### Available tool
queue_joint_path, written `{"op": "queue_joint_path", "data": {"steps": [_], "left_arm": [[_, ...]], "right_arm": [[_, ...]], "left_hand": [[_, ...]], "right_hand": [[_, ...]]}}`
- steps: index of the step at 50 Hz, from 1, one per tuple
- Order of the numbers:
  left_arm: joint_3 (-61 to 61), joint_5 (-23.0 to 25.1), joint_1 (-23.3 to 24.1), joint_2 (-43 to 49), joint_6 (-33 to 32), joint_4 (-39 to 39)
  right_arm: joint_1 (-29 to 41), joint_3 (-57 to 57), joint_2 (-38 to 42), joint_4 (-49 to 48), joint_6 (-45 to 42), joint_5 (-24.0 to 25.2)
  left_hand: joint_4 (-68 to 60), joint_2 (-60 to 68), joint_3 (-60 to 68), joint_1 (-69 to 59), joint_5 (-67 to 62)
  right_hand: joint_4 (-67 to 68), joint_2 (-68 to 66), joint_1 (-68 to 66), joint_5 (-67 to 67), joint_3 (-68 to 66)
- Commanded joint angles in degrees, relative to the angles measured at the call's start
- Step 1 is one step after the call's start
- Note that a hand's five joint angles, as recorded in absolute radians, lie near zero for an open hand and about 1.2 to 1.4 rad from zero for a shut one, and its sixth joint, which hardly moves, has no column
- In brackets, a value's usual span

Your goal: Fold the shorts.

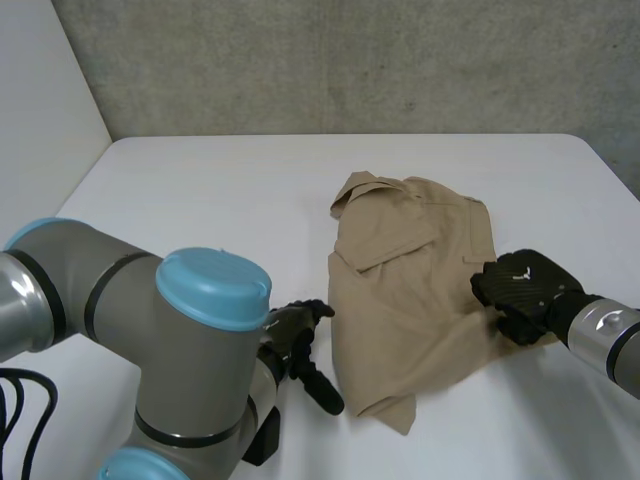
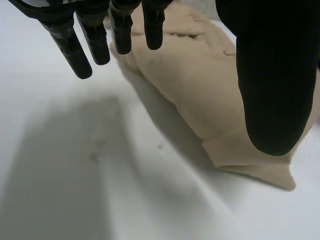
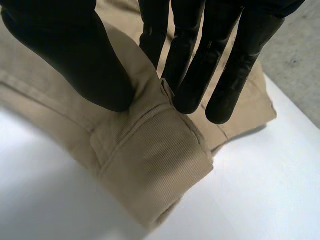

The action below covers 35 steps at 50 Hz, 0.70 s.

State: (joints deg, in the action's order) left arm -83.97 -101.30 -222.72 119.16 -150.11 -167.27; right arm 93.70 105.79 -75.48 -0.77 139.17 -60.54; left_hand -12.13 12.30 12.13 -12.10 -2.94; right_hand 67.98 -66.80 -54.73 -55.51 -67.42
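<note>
Head camera high, near side, looking down across table (image 1: 200, 180). My wrist cameras close, left and right of shorts (image 1: 410, 290); all share shorts.

There is one pair of shorts (image 1: 400, 300), one table (image 1: 200, 190) and two hands: left hand (image 1: 290, 335), right hand (image 1: 525, 287).

The white worktop (image 1: 200, 190) carries a pair of tan shorts (image 1: 410, 290), lying crumpled and partly doubled over between the two hands. The left hand (image 1: 300, 345) is over bare surface just beside one edge of the cloth, and a hem corner (image 2: 250, 160) lies flat past its thumb. At the opposite edge, at the right hand (image 1: 520, 285), a thick doubled fold (image 3: 155, 165) rises off the worktop under the fingertips, with white surface on either side.
</note>
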Motion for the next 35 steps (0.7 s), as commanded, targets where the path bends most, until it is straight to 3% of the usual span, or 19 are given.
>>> {"op": "queue_joint_path", "data": {"steps": [1, 4, 17, 23, 31, 33, 35], "left_arm": [[-2.2, -0.8, 0.4, 0.2, 1.6, 0.1], [-3.5, -0.5, 0.4, 0.0, 3.7, 0.2], [-5.2, 1.0, 0.4, 0.0, 8.3, 0.1], [-2.4, 5.4, -0.1, 0.7, 12.9, -0.2], [3.3, 5.9, 1.1, 5.6, 17.1, 0.1], [3.9, 5.7, 1.5, 6.7, 17.1, -0.1], [4.3, 5.1, 1.7, 7.8, 17.2, -0.4]], "right_arm": [[3.5, -0.1, -8.3, 0.1, 9.4, -0.9], [4.8, -0.1, -10.9, 0.0, 11.0, -1.3], [14.4, -3.6, -13.1, 0.1, 13.2, -11.8], [16.3, -4.2, -14.0, 0.1, 13.4, -12.2], [19.3, -6.6, -14.7, 0.1, 13.4, -15.4], [20.4, -7.3, -14.7, 0.1, 13.4, -16.7], [20.9, -7.7, -14.8, 0.1, 13.3, -17.2]], "left_hand": [[-3.3, 3.1, 3.3, -3.3, -2.5], [-3.5, 3.3, 3.5, -3.5, -2.7], [-4.3, 4.1, 4.3, -4.3, -3.5], [-5.7, 5.5, 5.7, -5.7, -4.8], [-7.5, 7.3, 7.5, -7.5, -6.7], [-11.9, 11.7, 11.9, -11.9, -11.0], [-25.6, 25.4, 25.6, -25.6, -24.8]], "right_hand": [[12.0, -13.2, -25.3, -14.5, -12.6], [12.0, -13.2, -25.3, -14.5, -12.6], [12.0, -13.2, -25.3, -14.5, -12.6], [12.0, -13.2, -25.3, -14.5, -12.6], [12.0, -13.2, -25.3, -14.5, -12.6], [12.0, -13.2, -25.3, -14.5, -12.6], [12.0, -13.2, -25.3, -14.5, -12.6]]}}
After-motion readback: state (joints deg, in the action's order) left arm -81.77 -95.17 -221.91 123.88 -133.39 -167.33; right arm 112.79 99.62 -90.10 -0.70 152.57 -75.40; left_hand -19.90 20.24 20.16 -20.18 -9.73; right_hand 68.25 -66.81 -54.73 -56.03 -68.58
